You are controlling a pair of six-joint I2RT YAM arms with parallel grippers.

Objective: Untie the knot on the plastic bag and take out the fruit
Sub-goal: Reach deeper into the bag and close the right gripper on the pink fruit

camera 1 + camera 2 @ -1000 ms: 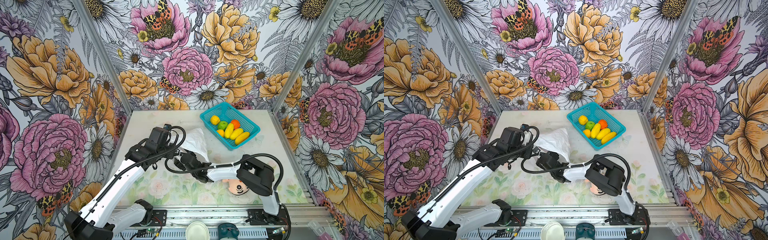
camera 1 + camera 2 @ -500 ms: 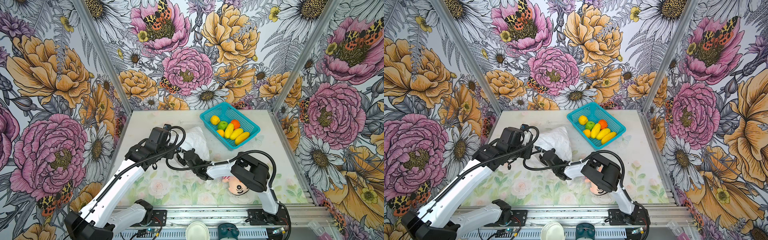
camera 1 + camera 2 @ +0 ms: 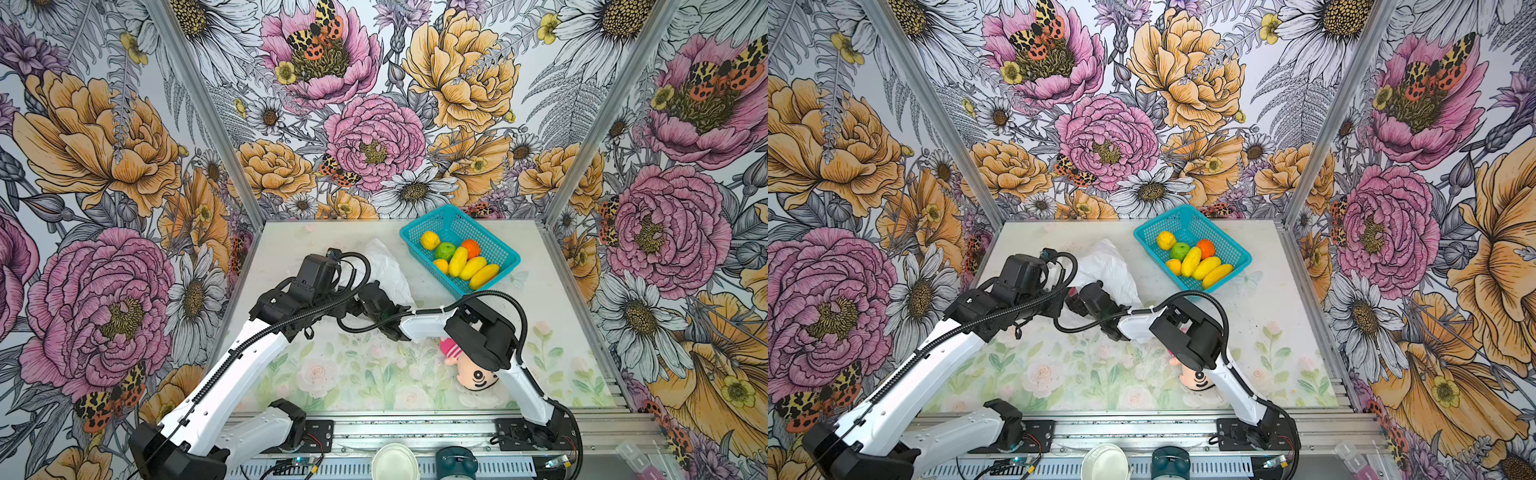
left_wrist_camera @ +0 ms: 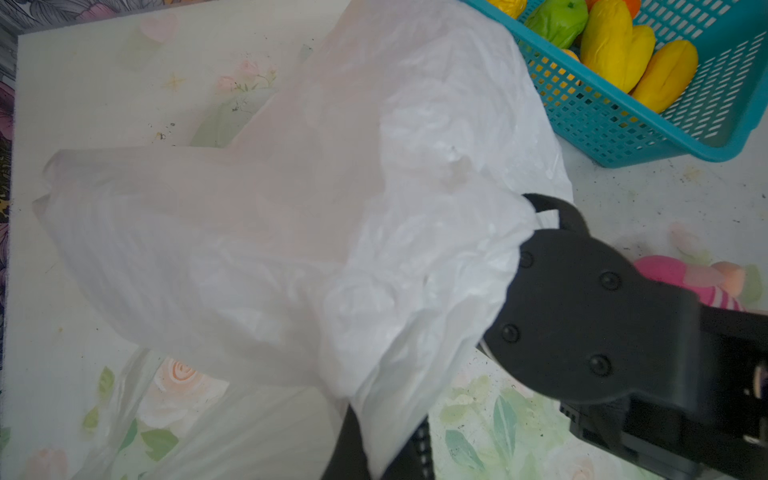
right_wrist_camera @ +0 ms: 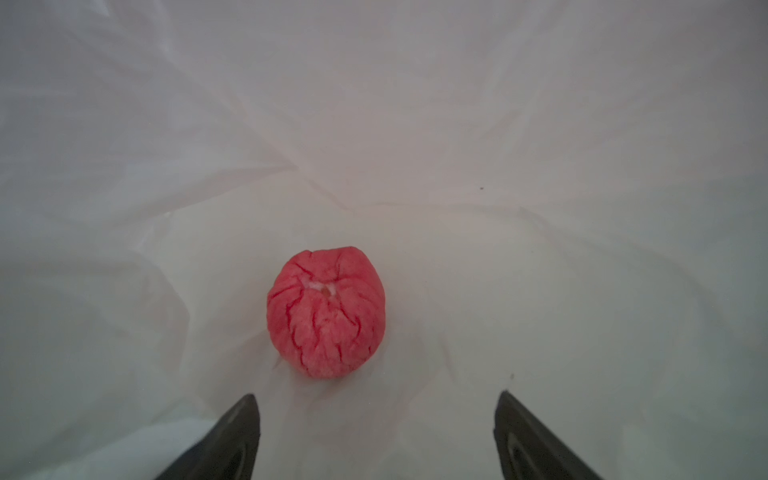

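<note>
The pink fruit (image 5: pixel 326 311) lies alone on the floor of the plastic bag (image 4: pixel 291 232), just ahead of the right gripper (image 5: pixel 377 395). That gripper's jaws stand wide apart and hold nothing. The fruit is round, wrinkled and veined in red, and it sits clear of both fingertips.

The bag lies left of centre on the table (image 3: pixel 332 374), towards the far side. Its film is thin, translucent and heavily creased, and it is tented up over the right gripper, which reaches in through the mouth. No knot shows anywhere, and with the mouth this open I judge it undone.

The left gripper (image 4: pixel 384 457) is closed, its fingers mostly buried in film. It appears to pinch the bag's edge and hold the mouth up.

Seven fruits (image 3: pixel 458 261) sit in the teal basket (image 3: pixel 455 226), to the right of the bag: three long yellow, two round yellow, one green, one orange.

Judgement: the work is nearly complete. Only the pink fruit is left to grip, withdraw and set down.

A plush doll (image 3: pixel 478 376) lies near right, under the right arm.
</note>
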